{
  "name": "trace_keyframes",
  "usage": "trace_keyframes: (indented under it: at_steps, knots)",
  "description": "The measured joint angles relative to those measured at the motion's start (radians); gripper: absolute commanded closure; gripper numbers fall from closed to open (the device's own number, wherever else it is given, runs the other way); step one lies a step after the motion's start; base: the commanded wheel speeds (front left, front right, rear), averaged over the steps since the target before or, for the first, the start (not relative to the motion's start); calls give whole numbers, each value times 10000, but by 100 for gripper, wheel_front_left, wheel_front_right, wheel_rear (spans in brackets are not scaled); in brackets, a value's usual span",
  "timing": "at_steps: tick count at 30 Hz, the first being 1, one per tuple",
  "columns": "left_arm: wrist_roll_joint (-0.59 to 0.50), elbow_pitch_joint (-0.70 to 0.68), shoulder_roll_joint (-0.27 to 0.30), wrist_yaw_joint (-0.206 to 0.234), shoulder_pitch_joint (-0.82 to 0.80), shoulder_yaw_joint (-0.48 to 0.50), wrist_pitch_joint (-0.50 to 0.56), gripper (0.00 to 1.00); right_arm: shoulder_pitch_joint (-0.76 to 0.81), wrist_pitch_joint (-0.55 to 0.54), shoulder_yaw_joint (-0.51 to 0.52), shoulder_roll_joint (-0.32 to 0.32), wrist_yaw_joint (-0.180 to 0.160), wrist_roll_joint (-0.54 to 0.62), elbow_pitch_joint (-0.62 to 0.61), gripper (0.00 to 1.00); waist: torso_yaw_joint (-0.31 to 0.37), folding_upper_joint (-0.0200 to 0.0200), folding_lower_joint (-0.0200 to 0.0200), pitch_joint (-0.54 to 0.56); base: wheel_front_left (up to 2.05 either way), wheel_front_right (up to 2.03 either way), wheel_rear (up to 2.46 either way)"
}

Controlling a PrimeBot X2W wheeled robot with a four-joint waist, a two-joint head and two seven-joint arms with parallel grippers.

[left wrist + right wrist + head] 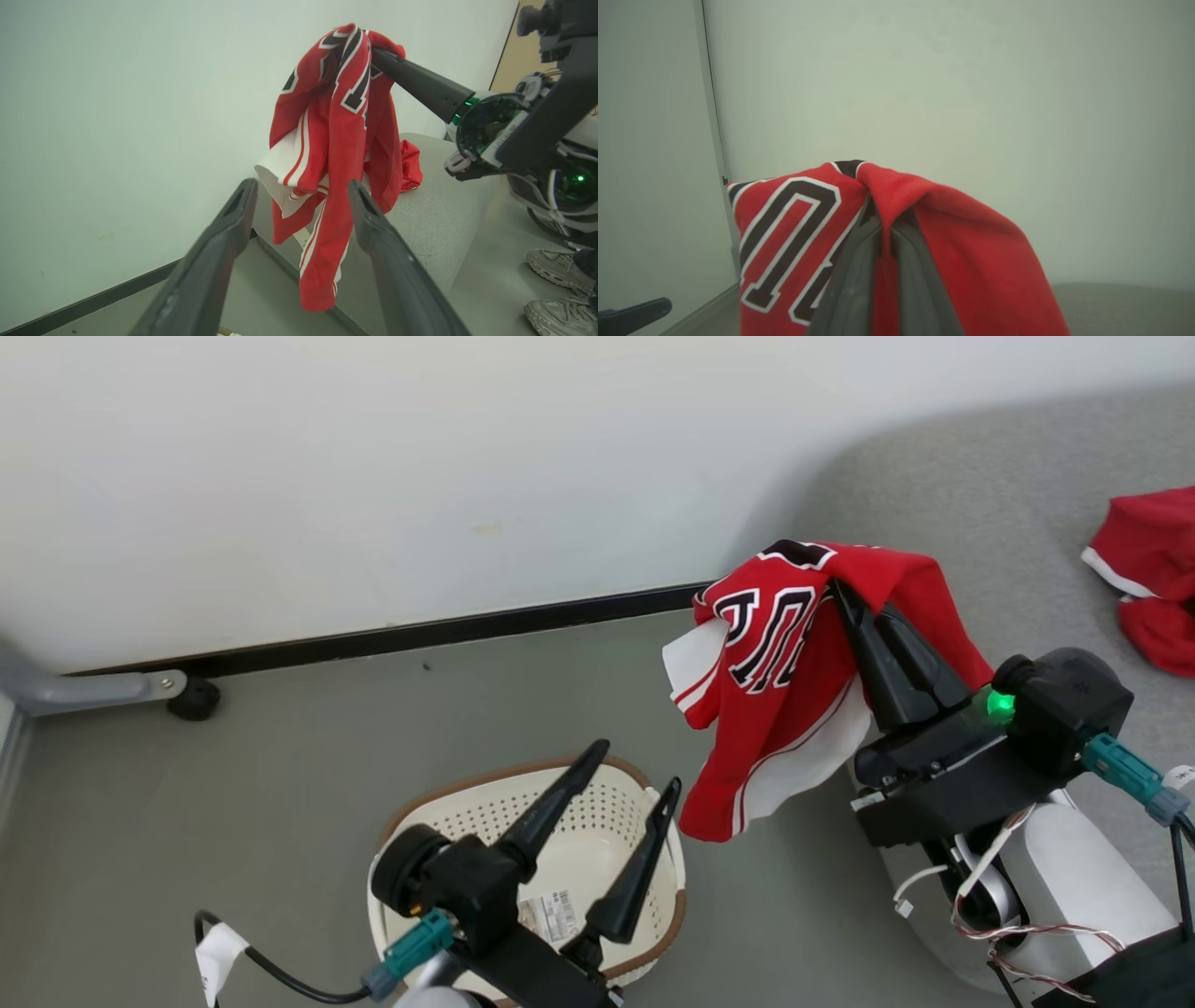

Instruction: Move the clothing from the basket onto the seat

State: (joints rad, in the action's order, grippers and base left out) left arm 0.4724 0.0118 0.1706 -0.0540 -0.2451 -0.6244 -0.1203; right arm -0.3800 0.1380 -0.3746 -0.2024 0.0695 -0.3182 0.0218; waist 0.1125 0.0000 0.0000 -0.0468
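Note:
The red jersey [775, 681] with black white-edged numerals hangs in the air, draped over my right gripper [845, 602], which is shut on it. Its lower end dangles above the floor between the basket and the seat. The same jersey [334, 154] hangs beyond my left fingers, and it covers the right fingertips [882, 224]. The plain red garment [1153, 574] with white trim lies on the grey seat [1008, 523] at the right. The cream basket [597, 831] stands on the floor holding no clothing, its label sticker showing. My left gripper [637, 767] is open above it, holding nothing.
A pale wall with a black baseboard [448, 630] runs behind the basket. A grey metal leg with a black foot [191, 695] stands at the far left. A person's grey shoes [556, 284] rest on the floor beside the seat.

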Motion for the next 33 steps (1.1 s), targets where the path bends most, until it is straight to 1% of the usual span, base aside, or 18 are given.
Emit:
trace_keyframes:
  at_steps: [3,11,13,17,22,28,33]
  knots:
    - [0,40,-79,-79,106,-169,-59,0,-8,-2,82,-84,-2,0,-63,100,299,0,0,17,0,0,0]
    - [0,123,-198,-92,296,-407,-198,0,-24,-15,276,-234,-8,-23,-268,100,1132,0,0,22,0,0,0]
    - [-2,123,-253,-92,296,-453,-230,0,-23,-17,339,-280,-79,-94,-341,100,1343,0,0,9,0,0,0]
    - [-6,161,-297,-148,291,-489,-240,0,-17,-21,387,-318,-92,-119,-445,100,1745,0,0,-37,0,0,0]
    - [-73,222,-291,-178,277,-541,-328,0,-15,-36,368,-268,-132,-174,-477,100,2211,0,0,-108,0,0,0]
    - [-73,272,-280,-265,253,-552,-412,0,-10,-44,119,23,-167,-176,-485,100,2796,0,0,-148,0,0,0]
    - [-82,270,-280,-268,199,-625,-414,0,46,-42,100,52,-178,-236,-541,100,3365,0,0,-161,0,0,0]
